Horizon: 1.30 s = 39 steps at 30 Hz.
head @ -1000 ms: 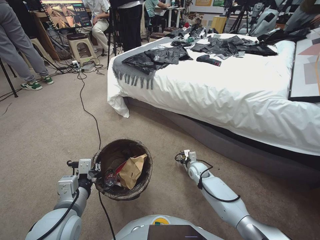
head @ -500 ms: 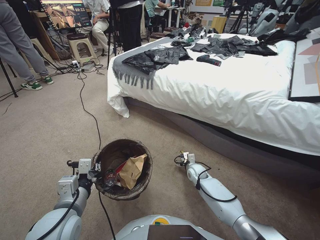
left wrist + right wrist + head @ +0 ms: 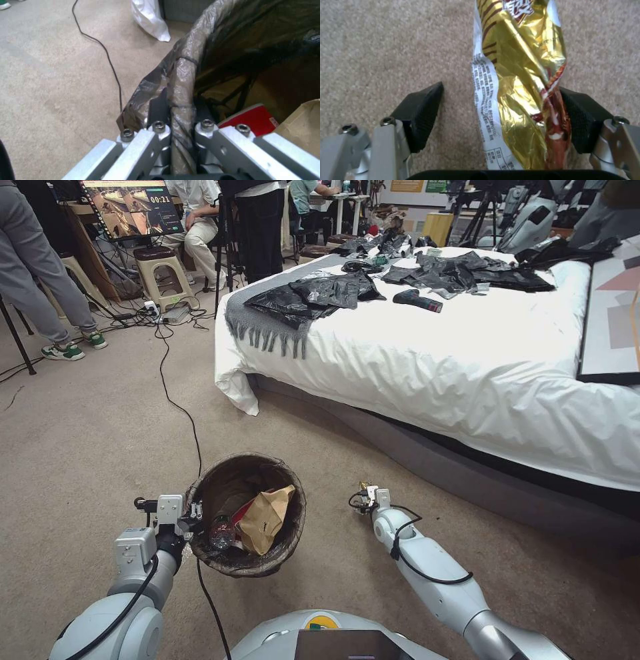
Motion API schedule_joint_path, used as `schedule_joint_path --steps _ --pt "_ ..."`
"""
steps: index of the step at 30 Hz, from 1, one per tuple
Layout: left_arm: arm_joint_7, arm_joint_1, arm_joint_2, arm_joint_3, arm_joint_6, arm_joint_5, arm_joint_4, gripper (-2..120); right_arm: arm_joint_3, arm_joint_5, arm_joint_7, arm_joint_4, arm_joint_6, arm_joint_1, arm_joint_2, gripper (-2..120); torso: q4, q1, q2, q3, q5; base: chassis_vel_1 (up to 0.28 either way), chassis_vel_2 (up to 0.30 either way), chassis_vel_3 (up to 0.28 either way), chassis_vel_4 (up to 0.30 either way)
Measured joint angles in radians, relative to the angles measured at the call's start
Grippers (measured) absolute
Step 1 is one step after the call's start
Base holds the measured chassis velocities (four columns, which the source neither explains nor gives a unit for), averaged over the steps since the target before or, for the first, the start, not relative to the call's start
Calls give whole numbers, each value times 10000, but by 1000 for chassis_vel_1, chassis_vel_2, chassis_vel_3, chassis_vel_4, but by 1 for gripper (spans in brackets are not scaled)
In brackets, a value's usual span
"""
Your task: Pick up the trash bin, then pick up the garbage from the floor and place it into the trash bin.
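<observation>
Our left gripper [image 3: 178, 125] is clenched on the rim of the trash bin [image 3: 245, 513], holding it off the carpet [image 3: 93, 433]. Our right gripper [image 3: 501, 112] is spread wide on the floor, a gold snack wrapper [image 3: 523, 82] between its pads, touching one pad. We should centre the wrapper and squeeze firmly, since foil will likely slip.

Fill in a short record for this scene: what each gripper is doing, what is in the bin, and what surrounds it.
left gripper: shut on the bin rim, holding it
right gripper: open, low over the carpet, fingers either side of a gold wrapper
bin contents: tan paper bag, red scrap, small bottle
surroundings: bed ahead, black cable on the carpet
</observation>
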Motion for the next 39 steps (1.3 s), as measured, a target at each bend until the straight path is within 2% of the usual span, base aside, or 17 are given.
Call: schedule_joint_path --steps 13,16,19,22,28,32,35,36,38,39 --pt "-38 -40 79 -76 27 -133 0 2 175 34 -72 -498 169 57 134 75 1 -1 3 -2 -1 0 0 0 0" --pt "-39 -58 62 -57 28 -127 0 2 174 27 -74 -468 185 24 123 70 2 -1 3 -2 0 0 0 0 0" --pt "-44 -60 41 -46 28 -104 0 2 145 10 -69 -401 186 7 70 59 4 -1 1 -1 2 0 0 0 0" --pt "-44 -55 40 -46 28 -100 0 2 136 0 -65 -375 186 -1 53 57 2 -1 1 -1 2 0 0 0 0" --pt "-44 -41 -33 -24 28 -38 0 2 60 -27 -17 -50 155 -101 -113 37 0 0 0 1 3 0 0 0 0" --pt "-42 -46 -58 -6 28 -5 0 2 52 -24 -12 50 121 -129 -185 28 -1 0 0 1 3 0 0 0 0" --pt "-37 -41 -81 2 28 27 0 2 60 -19 10 277 88 -209 -331 11 -3 0 -1 2 1 0 0 0 0" --pt "-37 -41 -81 2 28 27 0 2 60 -19 10 277 88 -209 -331 11 -3 0 -1 2 1 0 0 0 0" --pt "-34 -23 -84 -1 27 35 0 2 89 -88 15 469 104 -267 -414 0 -3 0 -1 2 1 0 0 0 0" --pt "-34 -23 -84 -1 27 35 0 2 89 -88 15 469 104 -267 -414 0 -3 0 -1 2 1 0 0 0 0"
